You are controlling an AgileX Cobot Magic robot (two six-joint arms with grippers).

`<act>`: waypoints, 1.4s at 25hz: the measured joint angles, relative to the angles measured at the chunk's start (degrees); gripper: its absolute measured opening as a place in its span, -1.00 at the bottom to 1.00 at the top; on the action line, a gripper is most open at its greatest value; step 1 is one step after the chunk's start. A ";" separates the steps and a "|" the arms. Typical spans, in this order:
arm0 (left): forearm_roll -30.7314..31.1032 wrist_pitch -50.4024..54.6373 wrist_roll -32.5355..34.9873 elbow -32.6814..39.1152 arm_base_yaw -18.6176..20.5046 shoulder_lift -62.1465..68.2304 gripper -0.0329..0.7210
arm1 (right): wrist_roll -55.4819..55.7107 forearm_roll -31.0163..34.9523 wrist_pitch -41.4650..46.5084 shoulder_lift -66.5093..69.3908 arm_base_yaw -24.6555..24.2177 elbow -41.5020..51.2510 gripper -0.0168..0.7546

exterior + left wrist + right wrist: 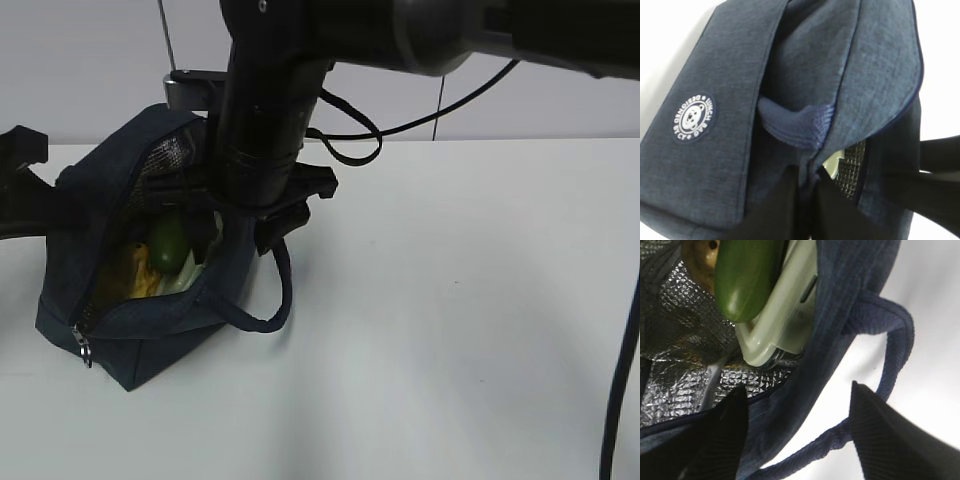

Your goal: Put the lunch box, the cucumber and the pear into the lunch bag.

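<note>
The navy lunch bag [170,320] stands open at the left of the white table. Inside lie the green cucumber [166,243], the yellow pear [136,277] and the pale-lidded lunch box [190,272]. The right wrist view looks in at the cucumber [747,282] resting on the lunch box [785,320], with the pear [697,257] behind. My right gripper [797,427] is open, straddling the bag's near wall [805,390] and a loop handle [890,355]. My left gripper [812,182] is shut on the bag's rim fabric [840,100].
Silver foil lining [680,340] shows inside the bag. A metal zipper pull [82,348] hangs at its front corner. The right arm [270,90] crosses above the bag. A black cable [620,400] runs down the right edge. White table [450,300] stretches to the right.
</note>
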 joint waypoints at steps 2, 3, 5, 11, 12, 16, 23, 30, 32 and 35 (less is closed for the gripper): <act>0.00 0.00 0.00 0.00 0.00 0.00 -0.91 | 0.42 0.09 -0.14 0.56 0.00 0.00 0.28; 0.00 0.00 0.00 0.00 0.00 0.00 -0.91 | 0.56 0.09 -0.14 0.69 0.00 0.00 0.23; 0.00 0.00 0.00 0.00 0.00 0.00 -0.91 | 0.82 0.09 -0.27 0.68 0.00 0.00 0.08; 0.00 0.00 0.00 0.00 0.00 0.00 -0.91 | 1.02 -0.22 -0.51 0.91 0.00 0.00 -0.60; 0.00 0.00 0.00 0.00 0.00 0.00 -0.91 | 1.12 -0.22 -0.61 1.29 0.00 0.00 -0.65; -0.05 0.00 0.00 0.00 0.00 0.00 -0.91 | 1.01 -0.22 -0.60 2.22 0.00 0.00 -0.75; -0.23 0.57 0.00 0.00 0.00 0.00 -0.91 | -0.04 -6.24 3.17 2.35 0.24 -2.22 -0.94; -3.47 1.78 1.71 0.00 0.00 0.00 -0.91 | -4.74 -15.69 6.99 2.08 0.24 -4.76 -0.94; -5.24 2.15 3.27 0.06 -0.40 0.00 -0.91 | -5.20 -17.11 7.43 1.39 0.24 -4.76 -0.94; -6.70 1.33 4.71 0.17 -3.49 0.00 -0.91 | -5.89 -18.75 8.14 -0.14 0.01 -4.76 -0.95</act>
